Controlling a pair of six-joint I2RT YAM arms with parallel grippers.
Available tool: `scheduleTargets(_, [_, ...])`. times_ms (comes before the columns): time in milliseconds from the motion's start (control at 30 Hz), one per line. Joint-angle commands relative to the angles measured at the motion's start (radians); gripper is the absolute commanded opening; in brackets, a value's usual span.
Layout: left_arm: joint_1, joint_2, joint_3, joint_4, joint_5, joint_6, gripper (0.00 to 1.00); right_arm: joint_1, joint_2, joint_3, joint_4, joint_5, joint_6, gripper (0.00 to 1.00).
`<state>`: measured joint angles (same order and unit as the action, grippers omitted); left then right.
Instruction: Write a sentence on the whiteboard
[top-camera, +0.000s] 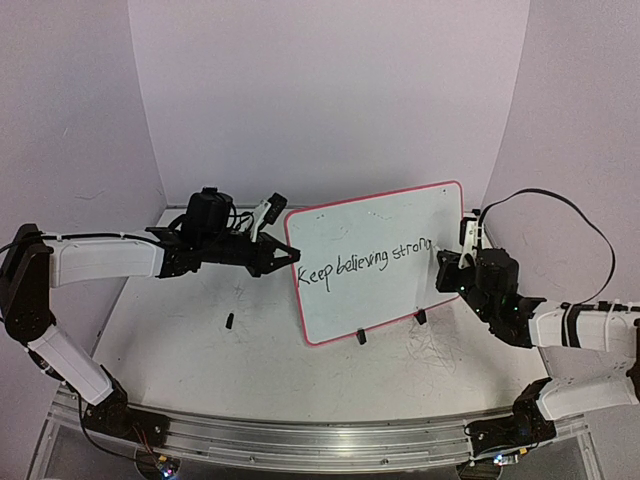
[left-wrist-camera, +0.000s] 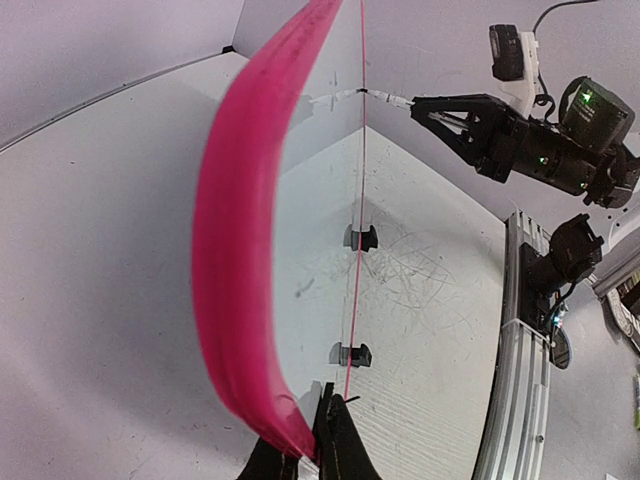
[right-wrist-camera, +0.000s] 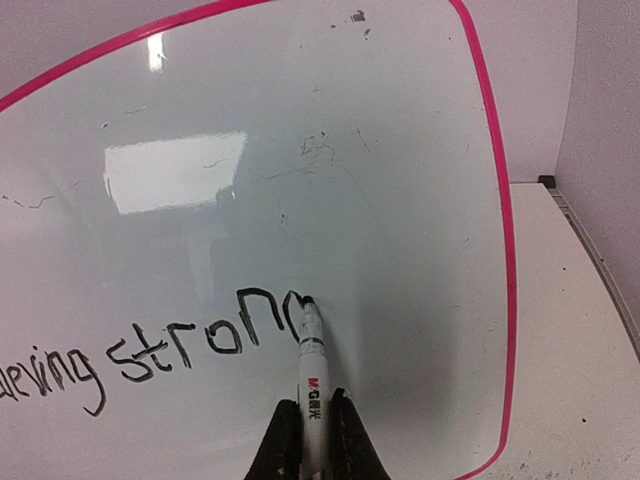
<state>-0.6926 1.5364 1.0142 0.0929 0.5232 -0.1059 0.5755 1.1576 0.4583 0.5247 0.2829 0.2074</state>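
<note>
Whiteboard (top-camera: 380, 225) stands near upright on tabletop (top-camera: 250, 350), long axis left-right, right end set further back. Sentence (top-camera: 365, 264) runs along that axis. Left pincer (top-camera: 288, 256) pinches the whiteboard's left edge. Right pincer (right-wrist-camera: 312, 425) pinches marker (right-wrist-camera: 311, 365), tip on the whiteboard just after "stron".

Top wide; wrist cameras close; all share whiteboard (top-camera: 385, 225).

Pale lilac walls (top-camera: 330, 90) curve around a white tabletop (top-camera: 200, 350) under soft, even light. Faint grey scribbles (top-camera: 432, 350) scuff the tabletop's right side. A silver metal rail (top-camera: 300, 435) runs along its near edge.
</note>
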Motion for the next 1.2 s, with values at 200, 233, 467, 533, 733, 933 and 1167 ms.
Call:
scheduleTargets(200, [0.004,-0.01,-0.003,-0.064,-0.097,0.104,0.0,-0.002,-0.01,-0.011,-0.046,0.001,0.037,0.0])
scheduleTargets(233, [0.004,-0.01,-0.002,-0.064,-0.097,0.104,0.0,-0.003,-0.012,-0.014,-0.052,-0.001,0.041,0.0])
scheduleTargets(467, [0.004,-0.01,-0.003,-0.064,-0.097,0.104,0.0,-0.002,-0.013,-0.023,-0.072,-0.012,0.058,0.0])
scheduleTargets(533, [0.004,-0.01,-0.004,-0.064,-0.097,0.104,0.0,-0.002,-0.014,-0.026,-0.075,-0.016,0.061,0.0])
scheduleTargets(733, [0.004,-0.009,-0.002,-0.064,-0.095,0.104,0.0,-0.002,-0.016,-0.022,-0.093,-0.024,0.072,0.0])
scheduleTargets(933, [0.003,-0.01,-0.003,-0.064,-0.095,0.104,0.0,-0.002,-0.013,-0.018,-0.112,-0.032,0.095,0.0])
scheduleTargets(1167, [0.004,-0.012,-0.002,-0.064,-0.095,0.104,0.0,-0.002,-0.014,-0.018,-0.123,-0.043,0.115,0.0])
